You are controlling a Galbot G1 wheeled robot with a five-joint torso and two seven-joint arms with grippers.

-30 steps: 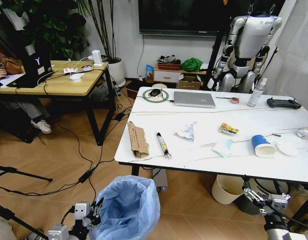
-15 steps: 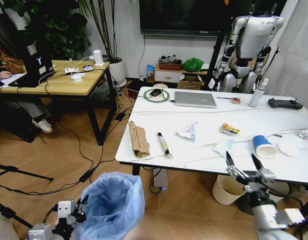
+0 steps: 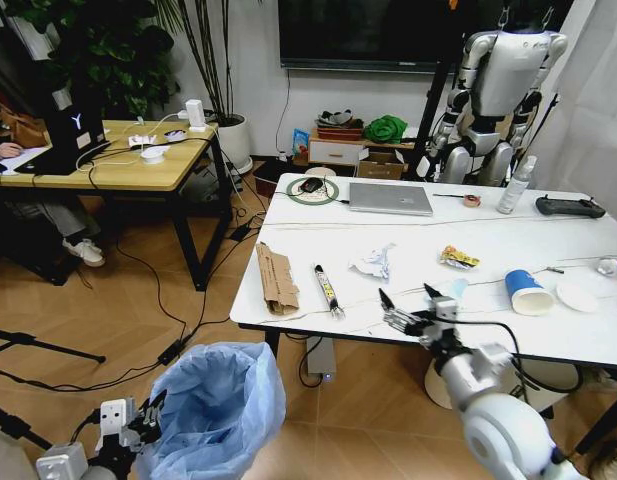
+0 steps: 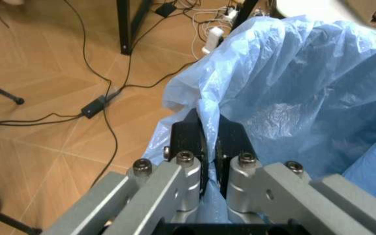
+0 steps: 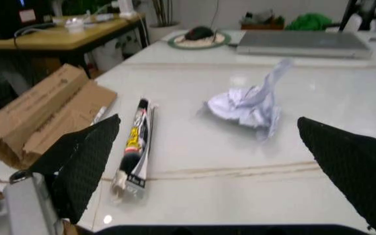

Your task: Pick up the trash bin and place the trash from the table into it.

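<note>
Pinching the blue bag rim of the trash bin (image 3: 216,408) in my left gripper (image 4: 207,147) keeps it below the table (image 3: 508,250) edge, while my right gripper (image 3: 415,312), fingers spread wide, faces the crumpled paper (image 5: 250,105).

The light-blue bag hides the trash bin (image 3: 220,408) beneath it, and the head view's lower edge cuts off its base. A small object at the table's (image 3: 408,255) right edge is partly cropped. The print on the wrapper (image 5: 134,147) is too blurred to read.
</note>
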